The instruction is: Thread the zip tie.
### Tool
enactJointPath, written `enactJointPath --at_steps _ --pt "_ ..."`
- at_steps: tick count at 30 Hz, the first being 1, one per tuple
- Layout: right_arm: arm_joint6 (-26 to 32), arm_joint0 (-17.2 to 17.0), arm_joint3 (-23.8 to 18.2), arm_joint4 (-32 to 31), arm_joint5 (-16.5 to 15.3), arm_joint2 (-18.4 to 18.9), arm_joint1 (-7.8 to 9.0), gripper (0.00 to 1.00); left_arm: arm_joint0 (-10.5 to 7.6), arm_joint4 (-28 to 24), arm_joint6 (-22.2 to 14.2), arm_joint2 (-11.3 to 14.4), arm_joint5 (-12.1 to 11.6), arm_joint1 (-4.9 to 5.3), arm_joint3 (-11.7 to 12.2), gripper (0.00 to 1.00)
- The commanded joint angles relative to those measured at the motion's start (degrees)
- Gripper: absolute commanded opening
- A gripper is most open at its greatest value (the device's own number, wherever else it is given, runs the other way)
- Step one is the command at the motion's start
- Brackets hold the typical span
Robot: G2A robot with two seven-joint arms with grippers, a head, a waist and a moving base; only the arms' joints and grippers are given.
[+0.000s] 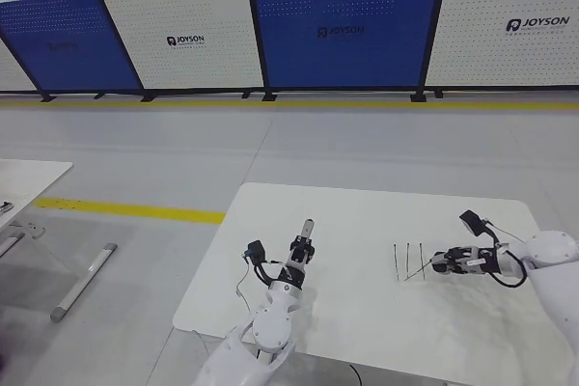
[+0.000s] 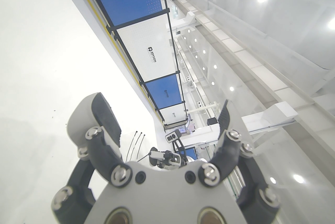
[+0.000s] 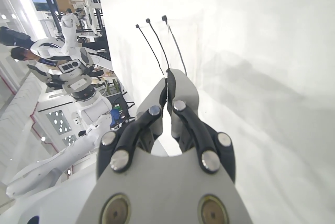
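Observation:
Three thin black zip ties [image 1: 408, 261] lie side by side on the white table [image 1: 367, 318], right of centre. In the right wrist view their square heads point away, and the middle zip tie [image 3: 157, 44] runs back towards my fingertips. My right gripper [image 3: 167, 75] is shut on a fourth zip tie, low over the table; in the top view it [image 1: 433, 262] sits at the ties' right side. My left gripper [image 1: 306, 233] stands open and holds nothing near the table's middle, well left of the ties. Its two fingers [image 2: 104, 117] are spread wide in the left wrist view.
A second white table [image 1: 19, 183] stands at the far left, with a grey tube [image 1: 82, 282] on the floor beside it. Blue and white partition panels [image 1: 347, 43] line the back of the room. Bare tabletop lies between the two arms.

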Motion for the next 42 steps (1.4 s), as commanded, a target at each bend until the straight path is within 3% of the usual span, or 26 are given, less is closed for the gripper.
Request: enactJointPath --at_steps 1,6,10,18,21,31,36,40,42 --pt "0.74 -0.31 -0.98 0.38 0.04 0.61 0.52 0.0 0.0 0.0 0.0 0.0 0.0 0.0 0.0 1.0" --pt "2.01 -2.15 -5.52 1.83 0.04 3.28 2.59 0.0 0.0 0.0 0.0 0.0 0.0 0.0 0.0 1.0" --pt "1.73 -5.09 -11.91 2.53 0.04 6.63 4.93 0.0 0.0 0.0 0.0 0.0 0.0 0.0 0.0 1.0" --pt "4.49 -17.12 -33.82 6.76 0.04 18.1 10.16 0.0 0.0 0.0 0.0 0.0 0.0 0.0 0.0 1.0" --pt "4.49 -21.63 -40.51 8.89 0.04 20.78 11.7 0.0 0.0 0.0 0.0 0.0 0.0 0.0 0.0 1.0" --pt "3.62 -22.01 -40.95 8.89 0.04 20.65 11.65 0.0 0.0 0.0 0.0 0.0 0.0 0.0 0.0 1.0" --pt "-1.79 -25.65 -47.62 13.26 0.04 21.62 11.3 0.0 0.0 0.0 0.0 0.0 0.0 0.0 0.0 1.0" --pt "-3.18 -29.1 -53.66 17.06 0.04 24.55 10.99 0.0 0.0 0.0 0.0 0.0 0.0 0.0 0.0 1.0" --pt "-3.57 -29.82 -55.56 16.64 0.04 24.22 10.46 0.0 0.0 0.0 0.0 0.0 0.0 0.0 0.0 1.0"
